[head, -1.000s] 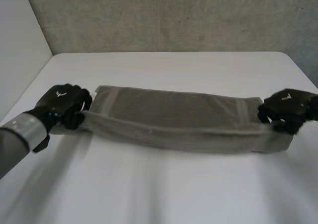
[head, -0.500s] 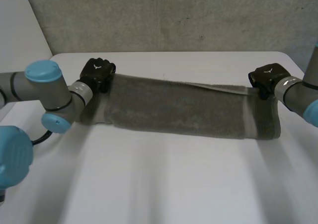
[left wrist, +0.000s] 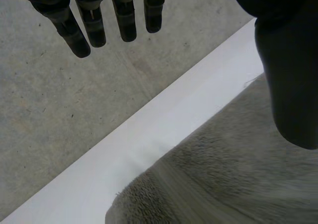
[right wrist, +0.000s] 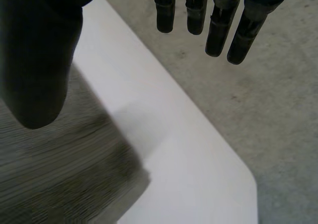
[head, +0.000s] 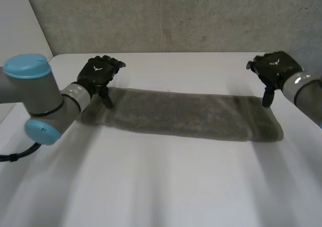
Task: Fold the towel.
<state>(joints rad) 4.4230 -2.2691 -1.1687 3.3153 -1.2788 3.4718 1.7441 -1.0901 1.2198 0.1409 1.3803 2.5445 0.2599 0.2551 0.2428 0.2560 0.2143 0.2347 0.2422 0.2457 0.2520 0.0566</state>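
Note:
A grey-brown towel (head: 186,115) lies folded into a long narrow band across the white table (head: 166,186). My left hand (head: 98,73) hovers open just above the towel's far left corner, fingers spread, holding nothing. In the left wrist view its straight fingers (left wrist: 84,25) and thumb (left wrist: 290,75) stand apart over the towel's (left wrist: 223,179) end. My right hand (head: 274,68) is open above the towel's far right corner. The right wrist view has its fingers (right wrist: 218,25) and thumb (right wrist: 37,70) spread above the towel's (right wrist: 54,174) corner.
The table's far edge (head: 171,54) runs close behind both hands, with grey floor (left wrist: 59,110) beyond it. The rounded far right table corner (right wrist: 243,184) lies beside the right hand. Bare tabletop stretches in front of the towel.
Both hands carried the near edge of the towel over to the far side, then opened and let it go. The towel now lies flat as a narrower band.

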